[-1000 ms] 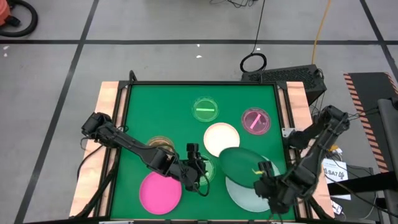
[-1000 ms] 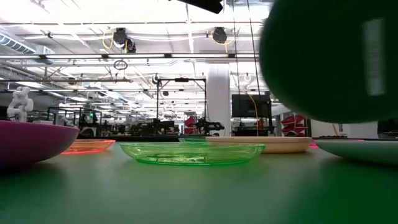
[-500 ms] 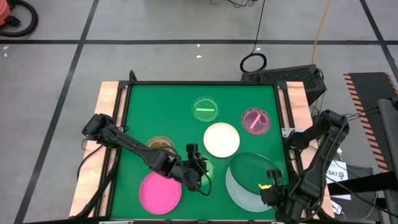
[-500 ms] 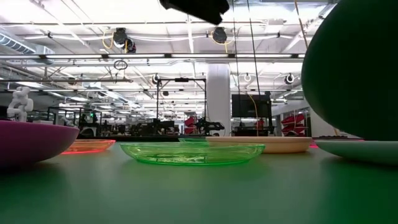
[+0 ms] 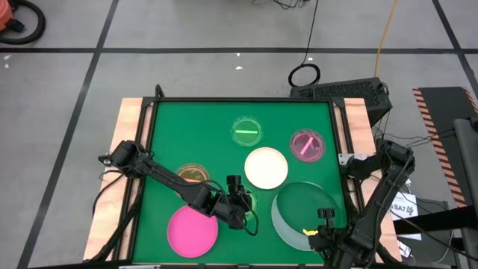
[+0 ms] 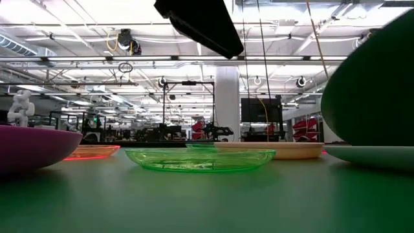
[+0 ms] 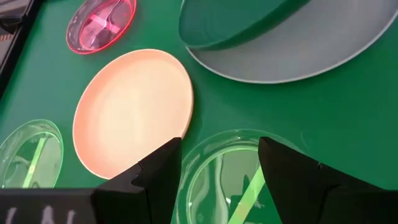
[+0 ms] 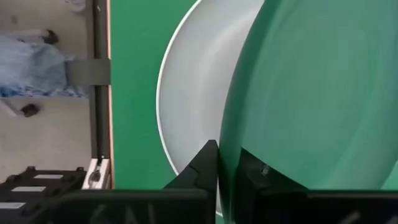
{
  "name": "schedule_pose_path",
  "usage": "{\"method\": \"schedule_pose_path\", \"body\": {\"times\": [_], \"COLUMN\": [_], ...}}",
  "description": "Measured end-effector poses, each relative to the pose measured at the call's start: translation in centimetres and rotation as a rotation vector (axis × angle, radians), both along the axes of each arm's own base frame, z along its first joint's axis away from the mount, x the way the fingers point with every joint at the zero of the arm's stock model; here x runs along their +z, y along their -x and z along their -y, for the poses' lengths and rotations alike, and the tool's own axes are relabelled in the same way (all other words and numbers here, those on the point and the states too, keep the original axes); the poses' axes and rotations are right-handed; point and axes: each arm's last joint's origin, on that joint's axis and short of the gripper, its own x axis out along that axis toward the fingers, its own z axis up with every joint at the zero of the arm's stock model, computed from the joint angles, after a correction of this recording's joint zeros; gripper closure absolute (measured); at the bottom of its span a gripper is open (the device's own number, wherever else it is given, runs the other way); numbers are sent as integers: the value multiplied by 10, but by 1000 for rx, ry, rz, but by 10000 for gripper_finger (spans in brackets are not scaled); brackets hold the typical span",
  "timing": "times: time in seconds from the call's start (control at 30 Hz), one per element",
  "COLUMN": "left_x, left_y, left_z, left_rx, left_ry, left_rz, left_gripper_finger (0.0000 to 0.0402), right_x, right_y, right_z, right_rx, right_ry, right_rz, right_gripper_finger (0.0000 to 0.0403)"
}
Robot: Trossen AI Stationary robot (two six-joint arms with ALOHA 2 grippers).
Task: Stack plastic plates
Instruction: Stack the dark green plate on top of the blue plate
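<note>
Dark green plastic fills our right claw (image 5: 323, 224), which is pinched tight on the near rim of the large dark green plate (image 5: 304, 202). We hold that plate tilted over the large pale blue plate (image 5: 287, 232), which lies flat at the near right of the green worktop (image 5: 164, 127); from the low view its far edge looks close to the blue one, though we cannot tell whether they touch. Our left claw (image 5: 240, 196) hovers with its fingers about half open over the small clear green plate (image 7: 233, 186) near the middle front, gripping nothing.

We judge the task barely begun: one pair is nearly nested, and nothing else is stacked. The cream-white plate (image 5: 266, 167) sits just beyond the left claw, the bright pink plate (image 5: 192, 230) lies at the near left, and the small orange plate (image 5: 193, 174) rests beside the left arm. A second small green plate (image 5: 247, 131) and the small pink plate (image 5: 307, 145) wait well apart at the far side.

Nothing blocks the green plate's descent, but the two claws work near each other, so carrying the next plates across calls for care.
</note>
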Motion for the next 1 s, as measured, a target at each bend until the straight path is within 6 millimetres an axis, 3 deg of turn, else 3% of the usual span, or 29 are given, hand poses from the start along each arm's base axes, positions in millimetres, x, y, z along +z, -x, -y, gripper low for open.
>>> {"method": "schedule_pose_path", "body": {"times": [0.7, 0.83, 1.0], "left_x": [1, 1, 1], "left_y": [-1, 0, 0], "left_z": [3, 4, 4], "left_rx": [9, 5, 4], "left_ry": [59, 58, 58], "left_rz": [23, 22, 22], "left_gripper_finger": [183, 183, 183], "right_x": [-53, -55, -55], "right_y": [-16, -17, -16], "right_z": [-29, -31, -31], "right_rx": [5, -13, -46], "right_ry": [23, 1, -3], "right_rz": [-55, -73, -80], "right_gripper_finger": [376, 345, 278]}}
